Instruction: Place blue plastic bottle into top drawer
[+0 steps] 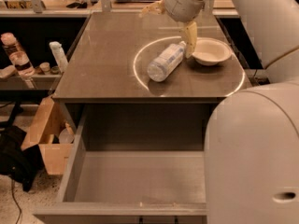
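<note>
So, the blue plastic bottle (167, 62) is found lying on its side on the grey surface (103, 64), a bit off centre toward 3 o'clock. Its cap is pointed at roughly 1 o'clock and its base at 7 o'clock. A white bowl (211, 52) is parked just beside the cap end, at 3 o'clock from it.

The gripper (170, 29) is hung over the bottle's cap end, at about 12 o'clock from the bottle's middle. The jaws are spread wide apart and nothing is held. One is aimed down between cap and bowl, the other is stuck out toward 8 or 9 o'clock.

The top drawer (140, 176) is pulled open at 6 o'clock from the surface, and nothing is seen on its floor.

Handling-wise, the bottle is probably light and thin-walled, so it can be expected to dent if squeezed hard and to roll if nudged sideways. The ribs should give some bite. A hold across the middle of the body is likely the best bet, since the cap end is crowded by the bowl.
</note>
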You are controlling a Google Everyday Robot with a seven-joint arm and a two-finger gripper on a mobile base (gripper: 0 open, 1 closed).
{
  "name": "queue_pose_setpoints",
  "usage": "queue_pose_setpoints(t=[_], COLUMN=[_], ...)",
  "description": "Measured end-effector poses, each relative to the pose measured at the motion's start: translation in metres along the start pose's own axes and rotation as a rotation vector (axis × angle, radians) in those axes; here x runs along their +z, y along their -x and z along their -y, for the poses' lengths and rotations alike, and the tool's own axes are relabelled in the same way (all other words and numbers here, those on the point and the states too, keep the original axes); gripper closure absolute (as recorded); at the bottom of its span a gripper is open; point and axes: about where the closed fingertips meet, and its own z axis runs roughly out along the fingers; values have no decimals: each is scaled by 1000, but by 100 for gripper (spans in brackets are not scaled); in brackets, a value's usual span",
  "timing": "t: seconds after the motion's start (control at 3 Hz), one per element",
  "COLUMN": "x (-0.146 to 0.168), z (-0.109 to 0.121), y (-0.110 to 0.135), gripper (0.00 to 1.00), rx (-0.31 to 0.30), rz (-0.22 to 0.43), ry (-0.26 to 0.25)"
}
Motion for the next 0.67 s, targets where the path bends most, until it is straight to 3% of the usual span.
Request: queue_pose_setpoints(t=[0.33, 0.67], x=[29, 33], z=[17, 22], y=[-13, -15], gripper=[0, 0], rx=[9, 9], rz=[-21, -28], ry=[42, 26])
